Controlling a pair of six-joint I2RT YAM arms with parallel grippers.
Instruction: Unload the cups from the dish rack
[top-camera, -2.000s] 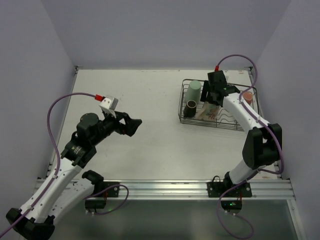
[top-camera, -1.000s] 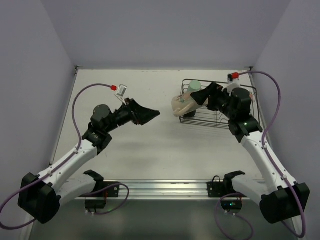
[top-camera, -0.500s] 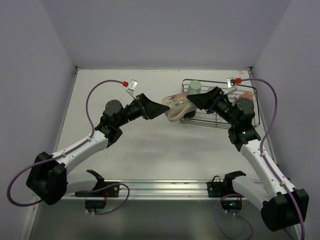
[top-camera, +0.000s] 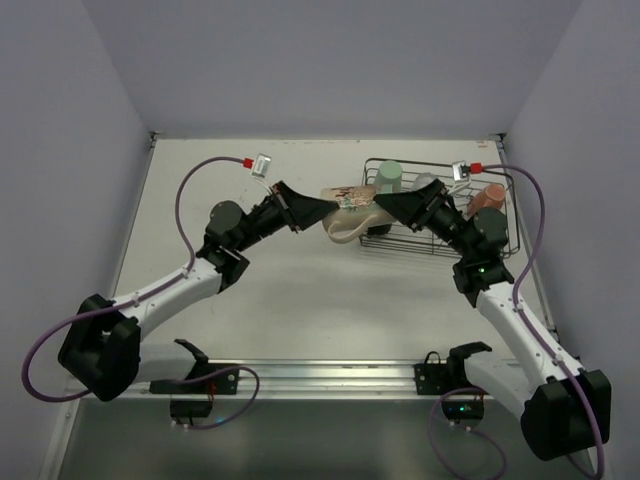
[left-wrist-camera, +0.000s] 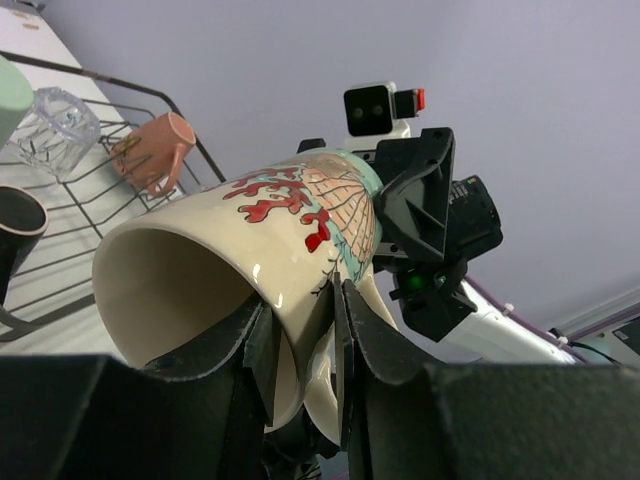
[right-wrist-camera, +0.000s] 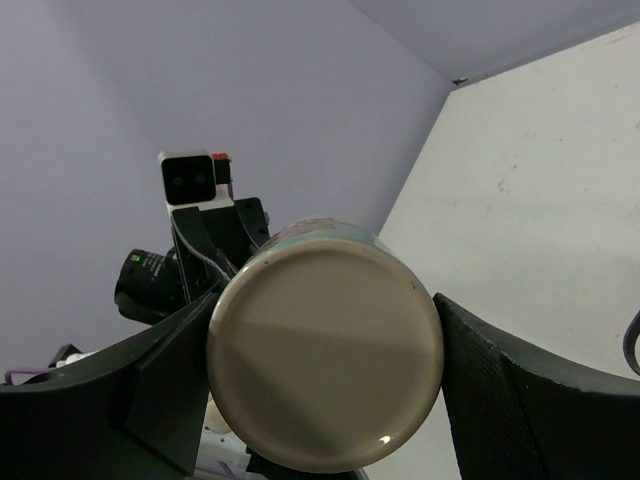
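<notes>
A cream cup with a red coral pattern (top-camera: 350, 213) hangs on its side in the air just left of the dish rack (top-camera: 440, 251), held from both ends. My left gripper (top-camera: 322, 212) pinches the wall at its open mouth (left-wrist-camera: 250, 235), one finger inside and one outside. My right gripper (top-camera: 381, 205) is shut on the base end, its fingers (right-wrist-camera: 520, 400) on either side of the cup's bottom (right-wrist-camera: 325, 345). In the rack stand a mint green cup (top-camera: 389, 178), a salmon-pink cup (top-camera: 490, 195) and a dark cup (left-wrist-camera: 10, 222).
A clear faceted glass (top-camera: 428, 184) also sits in the rack. The rack stands at the table's back right, close to the right wall. Both forearms meet over the table's middle back. White tabletop (top-camera: 280, 290) lies below the held cup.
The right arm carried the cream cup left out of the rack. The left arm reached in from the left and its jaws came together on the cup's rim.
</notes>
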